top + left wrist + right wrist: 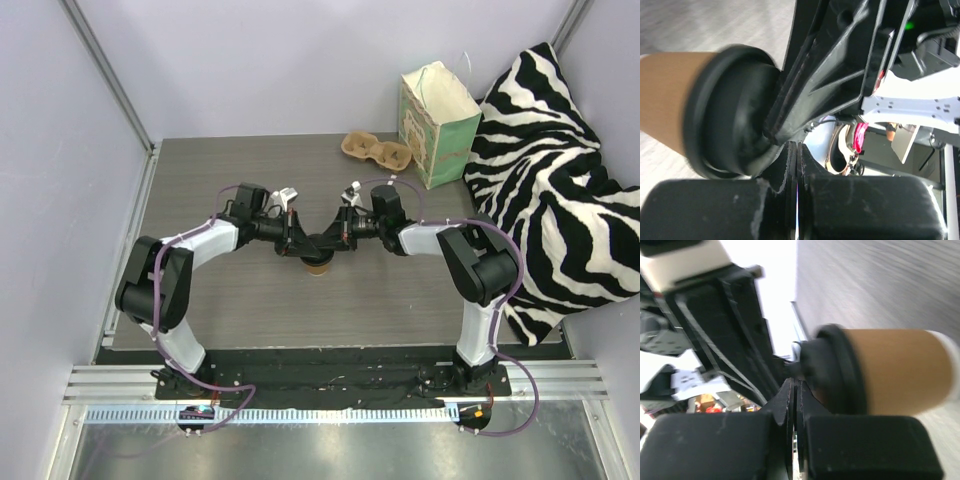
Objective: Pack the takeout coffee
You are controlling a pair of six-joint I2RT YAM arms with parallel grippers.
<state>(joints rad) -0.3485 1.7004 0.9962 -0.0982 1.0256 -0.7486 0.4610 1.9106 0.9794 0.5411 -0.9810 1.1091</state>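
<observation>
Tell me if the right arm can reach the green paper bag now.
Probably yes. The green bag stands upright at the far right of the table, bare surface between it and the right pincer, which is shut at the lid of the coffee cup. The carrier lies left of the bag, off that path.

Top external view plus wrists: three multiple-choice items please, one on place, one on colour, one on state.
1. The mint-green bag stands:
A. at the far right of the table, beside the pulp carrier
B. at the near left corner
C. between the arm bases

2. The takeout coffee has a lid that is:
A. white
B. black
C. red

3. The left gripper is:
A. wide open
B. shut
C. out of view

Answers:
1 A, it stands just right of the carrier at the back.
2 B, it is black in both wrist views.
3 B, its fingers meet with no gap.
</observation>
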